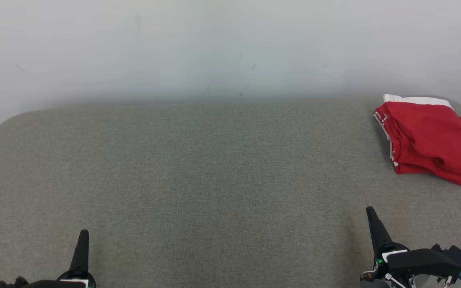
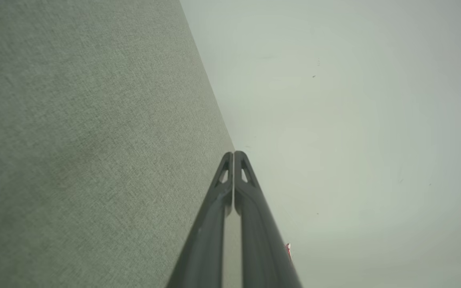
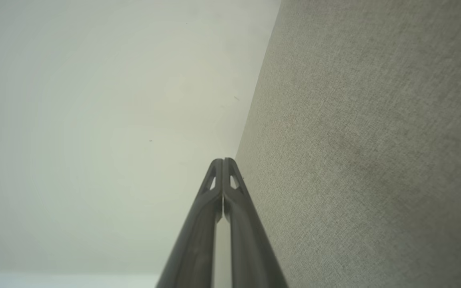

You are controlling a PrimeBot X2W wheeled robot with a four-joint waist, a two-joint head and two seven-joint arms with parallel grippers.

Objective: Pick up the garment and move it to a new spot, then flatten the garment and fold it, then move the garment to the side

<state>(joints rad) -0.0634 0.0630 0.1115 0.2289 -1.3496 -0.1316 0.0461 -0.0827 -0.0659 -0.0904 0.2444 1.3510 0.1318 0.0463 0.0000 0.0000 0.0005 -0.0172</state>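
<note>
The red folded garment with white trim and dark lettering [image 1: 426, 136] lay at the far right corner of the grey fabric-covered surface [image 1: 214, 180], close to its rounded edge. It sat in a compact stack of layers. A white band showed along its far side and a bit of navy print at its right end. Nothing touched it.

The left gripper [image 1: 83, 234] stood at the near left. Its two long dark fingers were pressed together into one point that aimed toward the far side, and they held nothing. In the left wrist view the tips met with no gap, just above the grey cloth.

The right gripper [image 1: 370, 210] stood at the near right, on the near side of the garment and well apart from it. It leaned slightly to the left. Its jaws were likewise closed tight and empty, and the right wrist view showed both fingertips touching.

Between the two grippers the grey cloth lay smooth and flat. Beyond its far edge rose a plain pale wall [image 1: 214, 48] with a few faint dark marks.
</note>
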